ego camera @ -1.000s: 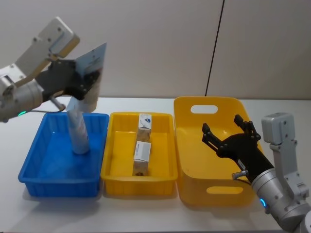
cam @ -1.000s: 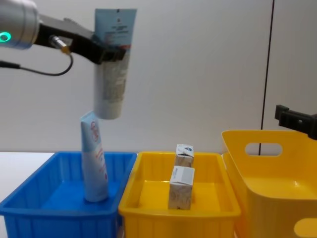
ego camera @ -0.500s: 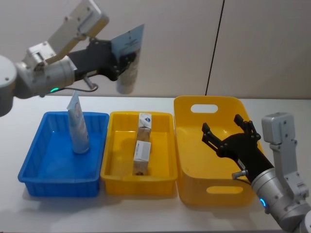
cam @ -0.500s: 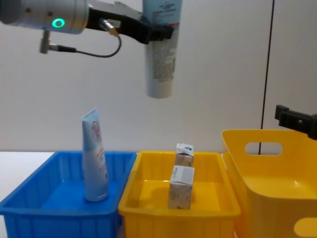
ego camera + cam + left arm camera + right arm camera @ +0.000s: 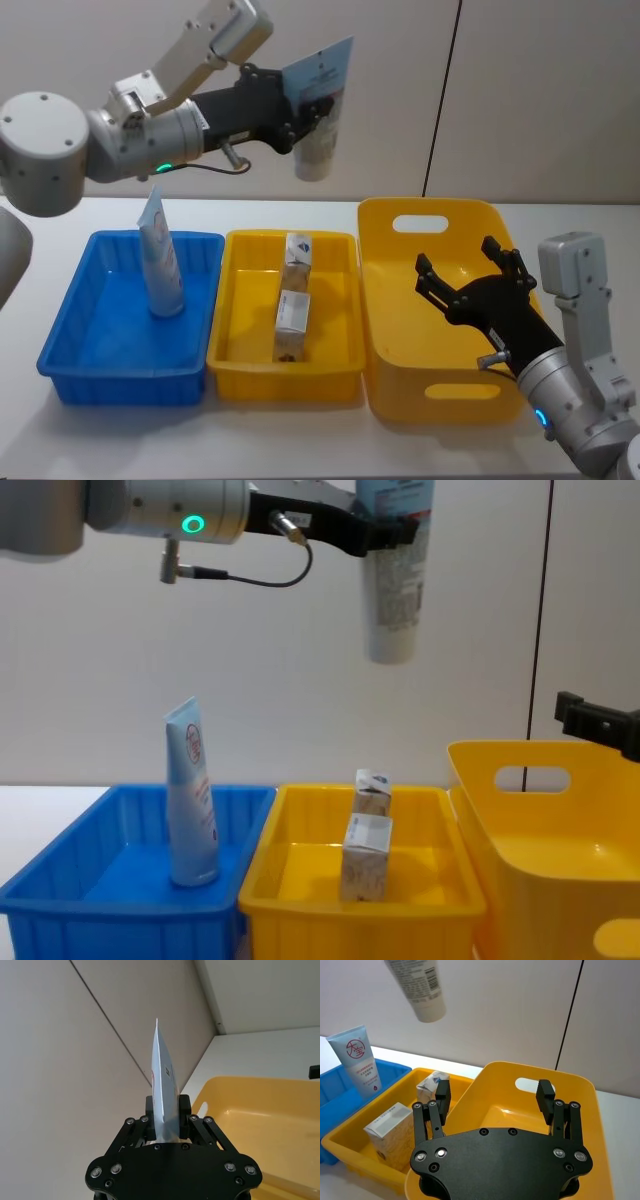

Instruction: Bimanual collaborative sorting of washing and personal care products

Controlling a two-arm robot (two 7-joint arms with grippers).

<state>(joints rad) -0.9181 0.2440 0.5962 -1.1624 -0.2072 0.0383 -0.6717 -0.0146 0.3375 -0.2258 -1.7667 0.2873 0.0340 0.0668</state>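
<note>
My left gripper (image 5: 300, 108) is shut on a pale blue-white squeeze tube (image 5: 320, 112), held high in the air with its cap end down, above the small yellow bin (image 5: 233, 372); the tube (image 5: 393, 575) hangs well clear of the bins, and its crimped end (image 5: 161, 1085) sticks up above the pads. A second tube (image 5: 160, 258) stands upright in the blue bin (image 5: 66, 381). Two small white-beige cartons (image 5: 297, 250) (image 5: 292, 318) stand in the small yellow bin. My right gripper (image 5: 493, 1097) is open, hovering over the large yellow basket (image 5: 383, 392).
The three containers stand side by side on a white table (image 5: 300, 440), in front of a pale wall with a dark vertical seam (image 5: 442, 100). The large basket (image 5: 500, 880) holds nothing visible.
My left arm has carried the held tube to the right, from above the blue bin to above the small yellow bin. The right gripper has not moved.
</note>
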